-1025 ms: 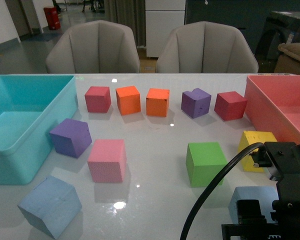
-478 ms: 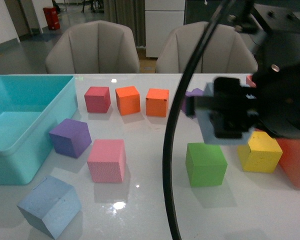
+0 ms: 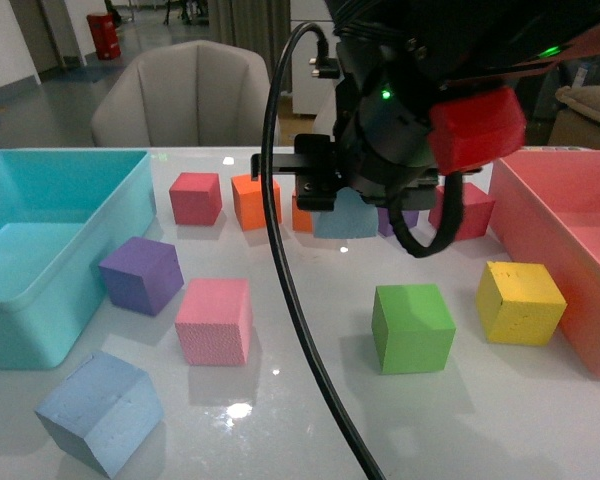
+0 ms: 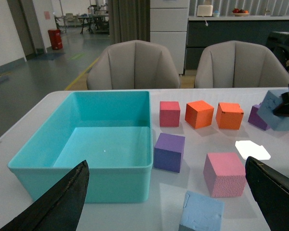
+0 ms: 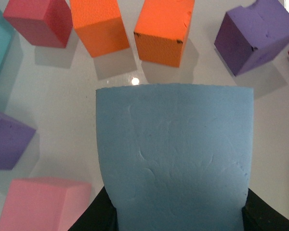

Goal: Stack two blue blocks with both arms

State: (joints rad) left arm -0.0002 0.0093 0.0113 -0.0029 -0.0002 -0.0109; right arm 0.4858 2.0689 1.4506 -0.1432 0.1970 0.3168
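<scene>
One blue block [image 3: 100,410] lies tilted on the white table at the front left; it also shows in the left wrist view [image 4: 201,211], low between the open jaws. My left gripper [image 4: 166,166] is open and empty, in front of and above that block, and it does not show in the front view. My right gripper [image 3: 345,200] is shut on the other blue block [image 3: 346,216] and holds it in the air over the middle of the table, in front of the orange cubes. That block fills the right wrist view [image 5: 173,154] and shows at the far edge of the left wrist view [image 4: 278,111].
A turquoise bin [image 3: 130,215] stands at the left and a pink bin [image 3: 525,200] at the right. A purple cube [image 3: 140,273] and a pink cube [image 3: 214,320] lie near the resting blue block. Green [image 3: 411,327], yellow [image 3: 520,301], red [image 3: 195,197] and orange [image 3: 252,198] cubes lie around.
My right arm has lifted the blue block from the table's front right and carried it up, leftward and away to above the table's middle. The other blue block has not moved.
</scene>
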